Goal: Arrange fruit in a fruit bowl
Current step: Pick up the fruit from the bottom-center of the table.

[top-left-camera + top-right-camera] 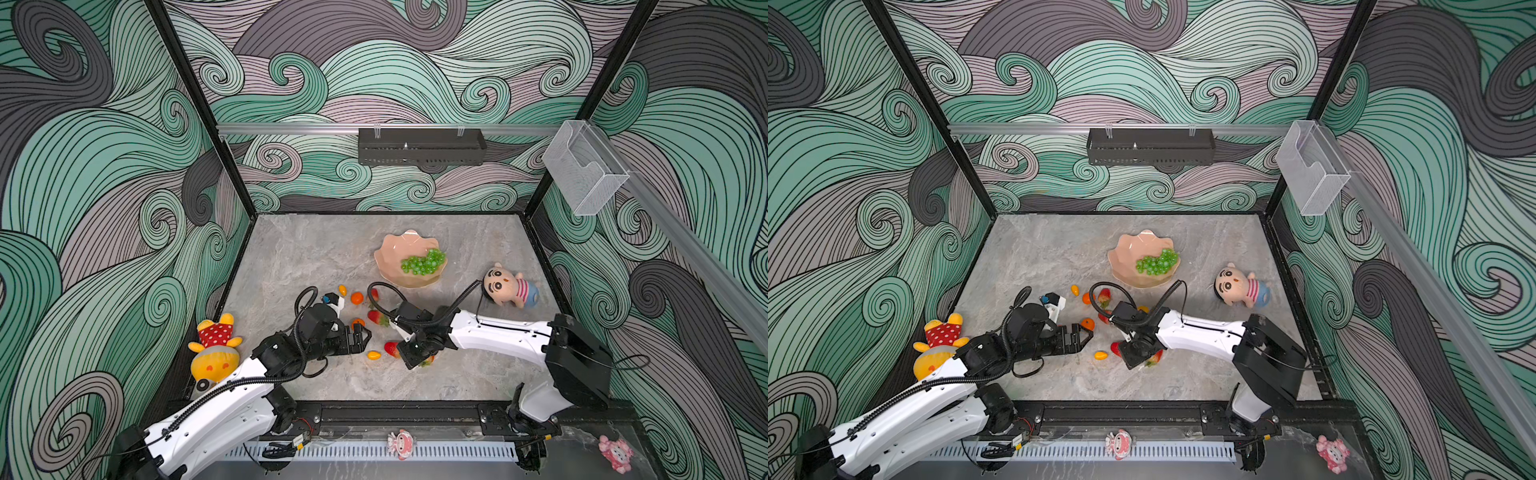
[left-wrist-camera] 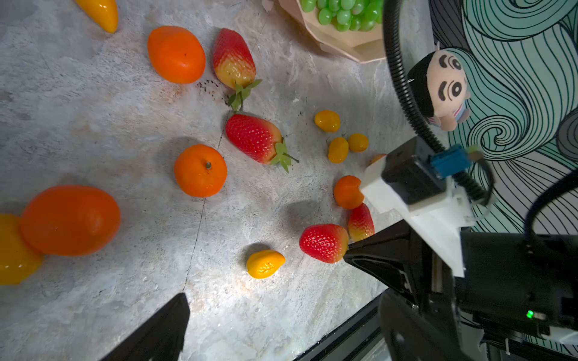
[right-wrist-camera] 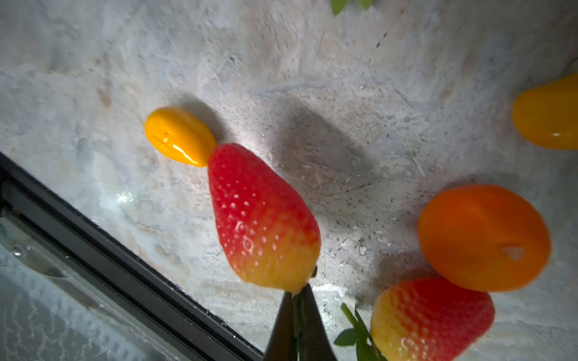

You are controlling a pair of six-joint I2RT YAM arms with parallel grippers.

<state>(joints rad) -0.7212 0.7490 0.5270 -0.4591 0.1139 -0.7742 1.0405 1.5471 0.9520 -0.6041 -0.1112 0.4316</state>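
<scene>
1. My right hand [image 3: 298,315] is pinched tight on the green leafy end of a strawberry [image 3: 262,218], near the front of the counter [image 1: 311,257].
2. Can't really tell if that strawberry is lifted or resting on the counter, the view's too close.
3. A little yellow fruit [image 3: 179,136] sits just beside its tip.
4. My left hand [image 1: 366,338] is spread wide, holding nothing, right next to a tangerine [image 1: 357,323].
5. The pink bowl [image 1: 399,253] sits further back on the counter with only the grapes [image 1: 424,262] in it.
</scene>
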